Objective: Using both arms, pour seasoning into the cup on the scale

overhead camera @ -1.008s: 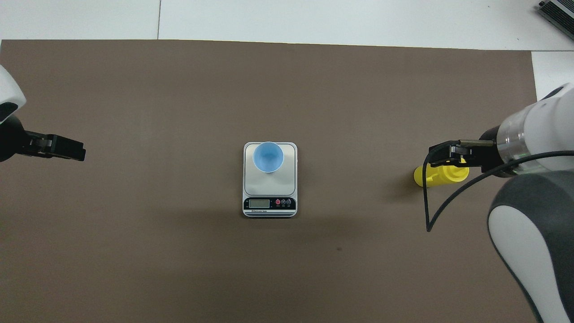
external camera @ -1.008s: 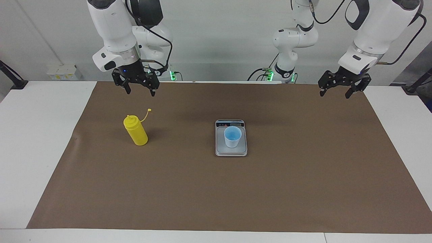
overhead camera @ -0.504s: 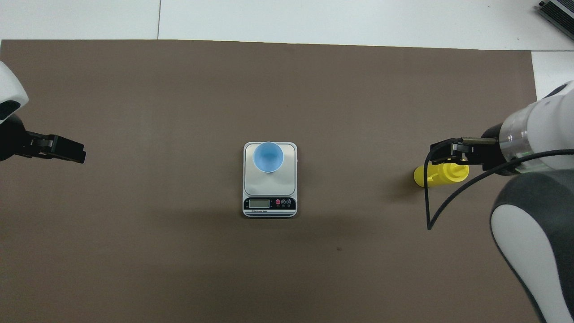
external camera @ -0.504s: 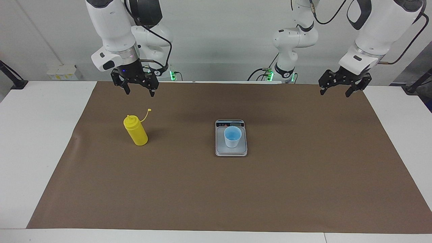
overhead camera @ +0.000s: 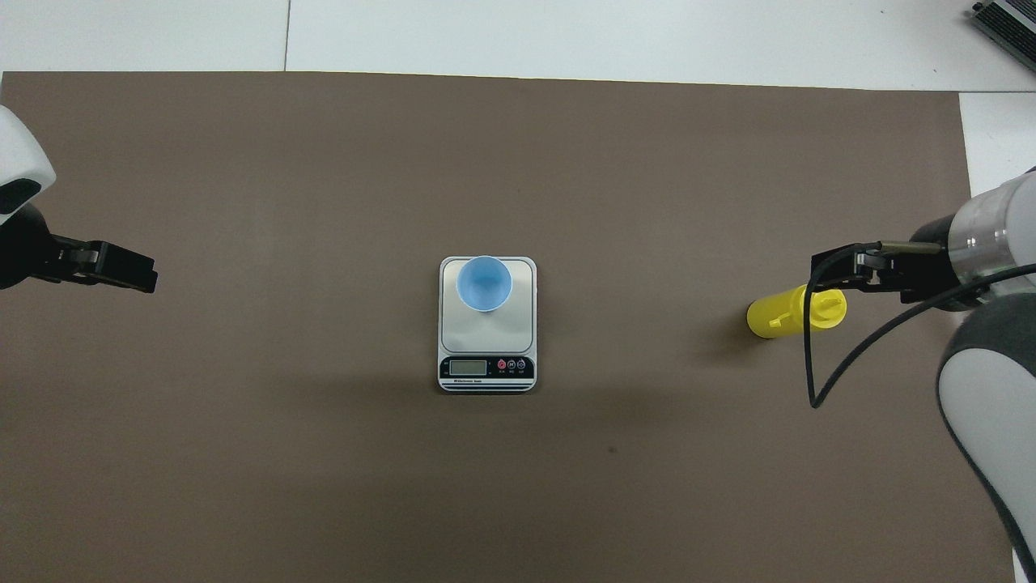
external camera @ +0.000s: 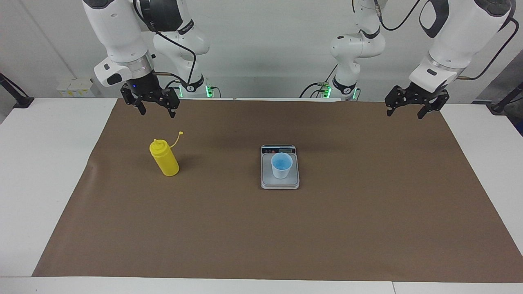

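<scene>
We see the yellow squeeze bottle (external camera: 164, 159) standing upright on the brown mat (external camera: 261, 228) toward the right arm's end of the table, its tethered cap (external camera: 180, 133) off the nozzle. The light blue cup (external camera: 282, 165) sits on the kitchen scale (external camera: 280, 183) at the mat's middle, well apart from the bottle. Our right gripper (external camera: 156, 111) hangs in the air, released and holding nothing, clear of the bottle. Our left gripper (external camera: 405, 113) waits over the mat's edge at the left arm's end, also spread and empty.
</scene>
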Motion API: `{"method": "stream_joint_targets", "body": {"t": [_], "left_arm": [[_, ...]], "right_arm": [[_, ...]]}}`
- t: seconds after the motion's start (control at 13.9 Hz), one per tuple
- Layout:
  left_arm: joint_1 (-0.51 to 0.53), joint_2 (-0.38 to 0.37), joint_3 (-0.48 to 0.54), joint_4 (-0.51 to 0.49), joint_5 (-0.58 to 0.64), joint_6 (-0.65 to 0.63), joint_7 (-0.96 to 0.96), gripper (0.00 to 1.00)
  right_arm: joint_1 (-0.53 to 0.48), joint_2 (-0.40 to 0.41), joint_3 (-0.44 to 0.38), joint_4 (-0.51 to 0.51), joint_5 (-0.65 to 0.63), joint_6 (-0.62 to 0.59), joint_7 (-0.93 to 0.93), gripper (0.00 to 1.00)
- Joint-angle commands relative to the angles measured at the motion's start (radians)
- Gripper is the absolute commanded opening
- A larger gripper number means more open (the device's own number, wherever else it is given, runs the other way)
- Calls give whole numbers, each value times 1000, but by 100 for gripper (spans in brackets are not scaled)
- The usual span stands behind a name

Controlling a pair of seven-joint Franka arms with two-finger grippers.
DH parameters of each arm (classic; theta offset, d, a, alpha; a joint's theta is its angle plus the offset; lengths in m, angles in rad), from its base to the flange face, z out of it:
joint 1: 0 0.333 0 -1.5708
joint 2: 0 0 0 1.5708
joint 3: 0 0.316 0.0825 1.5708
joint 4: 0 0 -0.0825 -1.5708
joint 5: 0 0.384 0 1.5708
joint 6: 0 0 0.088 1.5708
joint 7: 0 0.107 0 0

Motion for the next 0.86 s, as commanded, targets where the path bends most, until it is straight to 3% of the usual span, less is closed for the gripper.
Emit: {"method": "stream_joint_targets", "body": {"t": [0.0,0.79], "left_arm": [[4,0,-6,-2,12,14,4,100],[5,-11,-8,-22,-6,58,-3,100]], "right_arm": [[17,16,-9,15,-16,-10,-7,100],[11,2,-9,-1,-6,-19,-4,100]]}}
